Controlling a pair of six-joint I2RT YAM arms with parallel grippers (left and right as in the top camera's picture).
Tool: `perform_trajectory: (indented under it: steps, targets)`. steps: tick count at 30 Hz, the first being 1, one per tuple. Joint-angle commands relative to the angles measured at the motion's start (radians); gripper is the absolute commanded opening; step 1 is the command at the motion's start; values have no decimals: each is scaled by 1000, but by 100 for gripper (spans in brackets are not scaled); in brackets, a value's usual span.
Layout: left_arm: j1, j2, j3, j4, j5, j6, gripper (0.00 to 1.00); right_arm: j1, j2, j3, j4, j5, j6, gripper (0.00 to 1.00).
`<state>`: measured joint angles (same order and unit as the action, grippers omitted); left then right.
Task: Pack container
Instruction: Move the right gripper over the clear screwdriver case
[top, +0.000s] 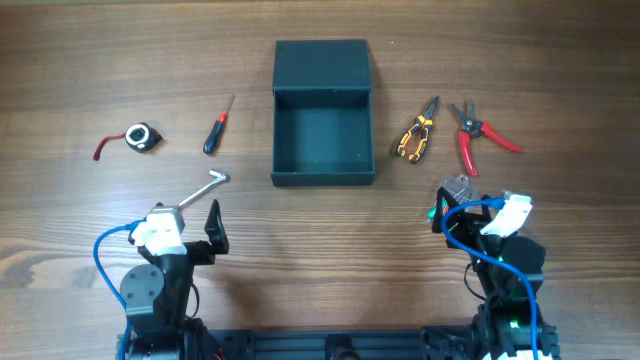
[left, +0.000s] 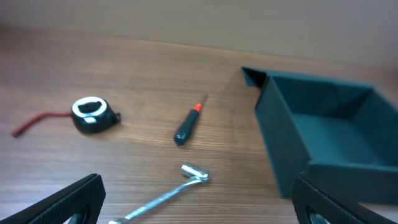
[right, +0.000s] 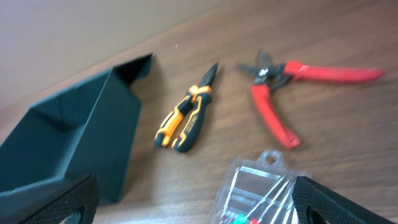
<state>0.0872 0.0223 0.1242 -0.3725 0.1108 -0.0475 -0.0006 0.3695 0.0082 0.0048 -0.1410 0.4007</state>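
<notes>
Left gripper (left: 202, 200), right gripper (right: 196, 202) low at front edge, jaws wide, empty, container (top: 322, 135) open mid wooden table (top: 100, 60)

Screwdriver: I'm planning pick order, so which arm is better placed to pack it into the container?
Left. The screwdriver lies left of the container, nearer the left hand, in clear view of the left wrist camera. The right hand sits beyond the container.

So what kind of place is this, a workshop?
Looks like a robot practice bench, probably in a lab: a left arm and right arm sit at a wooden table, with pliers and a screwdriver laid beside an open container.
</notes>
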Motion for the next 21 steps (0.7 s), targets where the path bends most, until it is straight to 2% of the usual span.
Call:
perform_trajectory:
  steps: [1,6,14,18,21]
  targets:
    - [3,51,26,3,38,-167,100,0,70,98,-44,-78,22,100]
    - [3,214,113,-10,62,-174,100,0,205,327,-217,-78,5,100]
    - [3,594,389,-108,100,-163,100,0,437,752,-645,-21,-30,100]
    - [3,815,581,-216,218,-58,100,0,573,991,-921,82,-30,100]
    - [3,939,689,-276,334,-42,100,0,654,1119,-1051,96,-33,100]
